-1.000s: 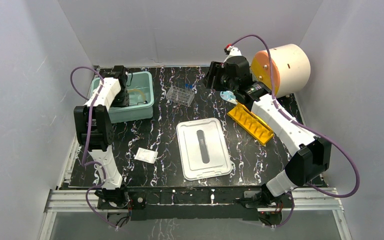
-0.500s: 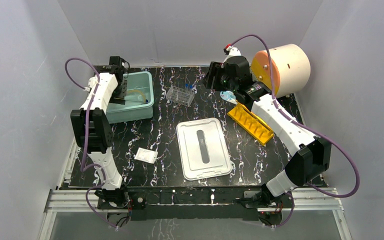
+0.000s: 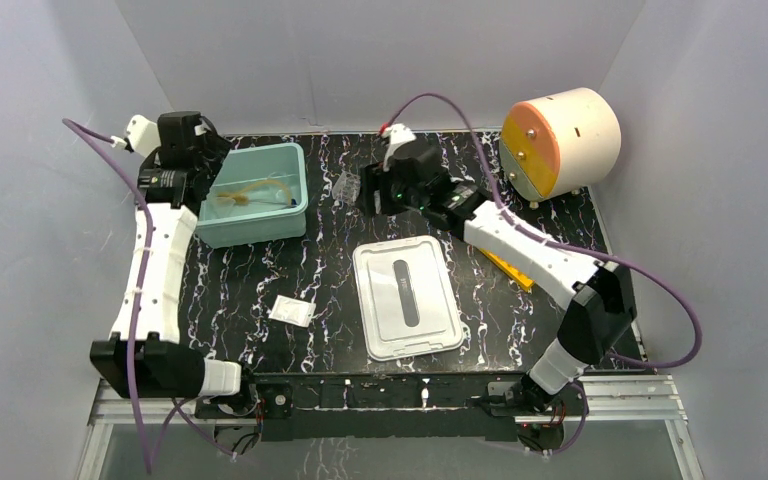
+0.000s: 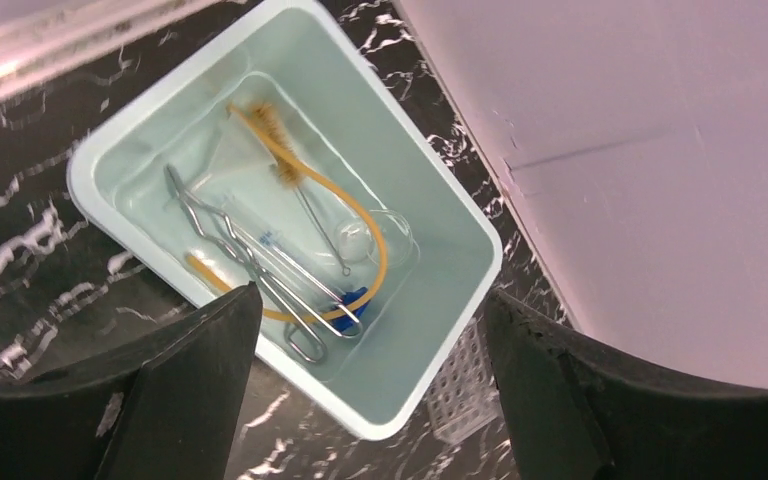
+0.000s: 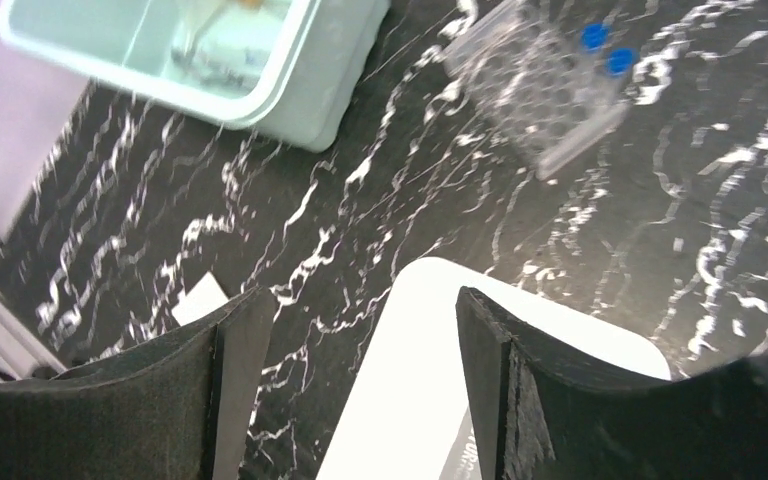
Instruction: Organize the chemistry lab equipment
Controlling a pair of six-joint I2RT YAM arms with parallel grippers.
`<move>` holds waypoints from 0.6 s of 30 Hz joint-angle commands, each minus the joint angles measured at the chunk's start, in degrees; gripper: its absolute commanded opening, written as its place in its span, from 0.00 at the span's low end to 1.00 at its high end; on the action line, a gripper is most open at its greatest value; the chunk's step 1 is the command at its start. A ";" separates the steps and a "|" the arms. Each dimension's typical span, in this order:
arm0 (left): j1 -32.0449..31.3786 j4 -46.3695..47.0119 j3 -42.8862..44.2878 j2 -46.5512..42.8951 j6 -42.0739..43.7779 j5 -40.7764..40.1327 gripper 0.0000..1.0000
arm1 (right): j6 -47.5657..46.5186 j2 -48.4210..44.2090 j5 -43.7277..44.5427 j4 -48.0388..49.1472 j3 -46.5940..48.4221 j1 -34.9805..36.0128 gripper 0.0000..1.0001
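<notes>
The right end effector (image 5: 360,295), fingers apart and empty, hangs over the white lid (image 5: 410,400). The teal bin (image 4: 440,215) lies directly beneath the left end effector (image 4: 370,305), also apart and empty. The clear rack (image 5: 535,90) sits ahead of the right one. Tan tubing (image 4: 384,255) curls inside the bin, and 2 blue-capped tubes (image 5: 593,38) stand in the rack.

Left of the white lid (image 3: 407,297) the black table (image 3: 250,270) lies bare except for a small white packet (image 3: 291,311), leaving broad room to pass. Behind and left of the lid stands the teal bin (image 3: 260,228), its floor crowded with tan tubing (image 4: 372,225) and metal tongs (image 4: 260,265). Just behind the lid the right gripper (image 5: 360,300) hangs close to the clear tube rack (image 5: 535,85). To the lid's right the right arm (image 3: 520,247) crosses over the yellow rack (image 3: 516,275); beyond it, the cream drum (image 3: 570,135) fills the corner.
</notes>
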 commanded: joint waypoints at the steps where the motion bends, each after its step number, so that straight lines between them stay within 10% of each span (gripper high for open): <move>1: 0.38 6.04 -4.39 -5.63 18.25 7.21 0.81 | -7.12 4.96 -1.01 1.02 0.14 6.39 0.77; 18: -7.58 7.15 2.92 -11.12 38.27 5.37 0.89 | -16.88 32.65 -3.55 -6.13 19.70 22.80 0.84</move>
